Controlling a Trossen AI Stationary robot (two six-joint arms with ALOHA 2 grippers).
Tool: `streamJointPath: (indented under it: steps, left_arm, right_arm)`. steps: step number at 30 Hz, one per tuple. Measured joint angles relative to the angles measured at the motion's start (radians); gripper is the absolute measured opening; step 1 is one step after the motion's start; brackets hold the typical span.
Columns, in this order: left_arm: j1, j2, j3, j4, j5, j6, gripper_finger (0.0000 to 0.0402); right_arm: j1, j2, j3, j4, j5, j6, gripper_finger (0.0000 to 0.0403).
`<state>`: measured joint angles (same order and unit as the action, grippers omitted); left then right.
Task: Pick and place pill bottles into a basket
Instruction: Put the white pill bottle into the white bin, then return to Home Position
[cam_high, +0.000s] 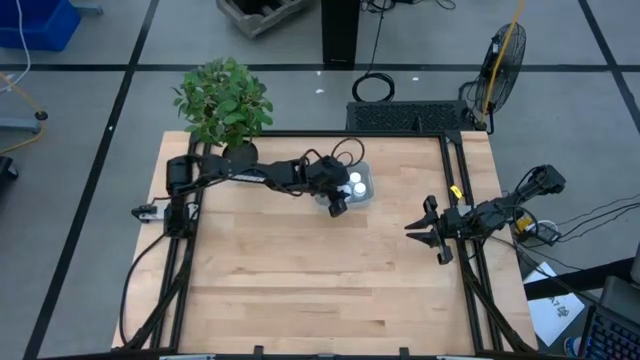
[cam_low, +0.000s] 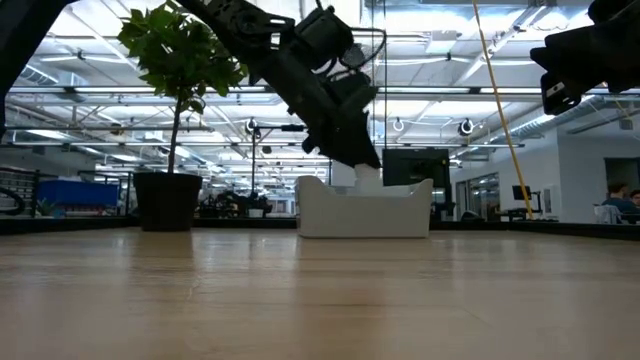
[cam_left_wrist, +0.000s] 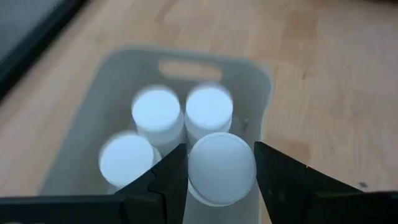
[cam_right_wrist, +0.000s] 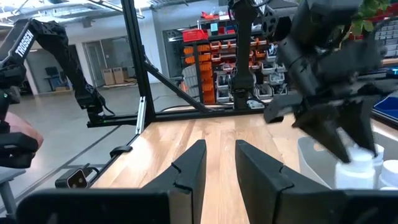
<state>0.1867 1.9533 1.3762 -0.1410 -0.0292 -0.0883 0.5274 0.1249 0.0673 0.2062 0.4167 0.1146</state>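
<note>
The basket (cam_high: 368, 176) is a pale tray at the table's far middle; it also shows in the low view (cam_low: 365, 215). In the left wrist view three white pill bottles (cam_left_wrist: 157, 112) (cam_left_wrist: 209, 107) (cam_left_wrist: 126, 158) stand upright inside it (cam_left_wrist: 261, 81). My left gripper (cam_left_wrist: 221, 180) is over the tray's near end, shut on a fourth pill bottle (cam_left_wrist: 221, 165). My right gripper (cam_high: 424, 230) waits open and empty at the table's right side, apart from the basket. My left gripper pinches the pill bottle between its two fingers at its top, by the cap's opposite sides (cam_left_wrist: 196, 173). The fingers come from above, slanting down. The bottle is upright and reaches down inside the tray's wall (cam_low: 368, 180); whether its base rests on the tray floor is hidden.
A dark pot with a green plant (cam_high: 224, 105) stands at the table's far left corner. Black rails (cam_high: 458, 200) run along the table's left and right sides. The bare wooden top (cam_high: 320, 280) lies in front of the basket.
</note>
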Motion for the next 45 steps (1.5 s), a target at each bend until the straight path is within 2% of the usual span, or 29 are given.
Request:
streamJointPath:
  steps: [5, 13, 24, 31, 34, 37, 40, 44, 45]
  left_arm:
    - [0.000, 0.016, -0.012, 0.002, 0.001, 0.003, 0.0179]
    - [0.000, 0.036, -0.016, 0.005, -0.001, 0.003, 0.0164]
    - [0.000, 0.037, -0.016, 0.009, -0.004, -0.007, 0.0246]
    - [0.000, 0.029, -0.013, 0.003, -0.006, 0.005, 0.0249]
    - [0.000, -0.005, -0.012, -0.026, -0.007, 0.030, 0.0232]
    - [-0.005, -0.051, -0.010, -0.061, -0.017, 0.057, 0.0194]
    - [-0.013, -0.100, -0.011, -0.103, -0.005, 0.080, 0.0131]
    - [-0.040, -0.157, -0.017, -0.164, 0.035, 0.080, 0.0025]
    - [-0.052, -0.168, -0.028, -0.167, 0.040, 0.077, 0.0014]
  right_arm:
    - [0.000, 0.000, 0.000, 0.000, 0.000, 0.000, 0.0079]
    - [0.000, 0.000, 0.000, 0.000, 0.000, 0.000, 0.0078]
    - [0.000, 0.000, 0.000, 0.000, 0.000, 0.000, 0.0079]
    - [0.000, 0.000, 0.000, 0.000, 0.000, 0.000, 0.0078]
    - [0.000, 0.000, 0.000, 0.000, 0.000, 0.000, 0.0079]
    - [0.000, 0.000, 0.000, 0.000, 0.000, 0.000, 0.0079]
    - [0.000, 0.000, 0.000, 0.000, 0.000, 0.000, 0.0078]
    - [0.000, 0.002, 0.000, 0.000, 0.000, 0.000, 0.0079]
    - [0.000, 0.002, 0.000, 0.000, 0.000, 0.000, 0.0080]
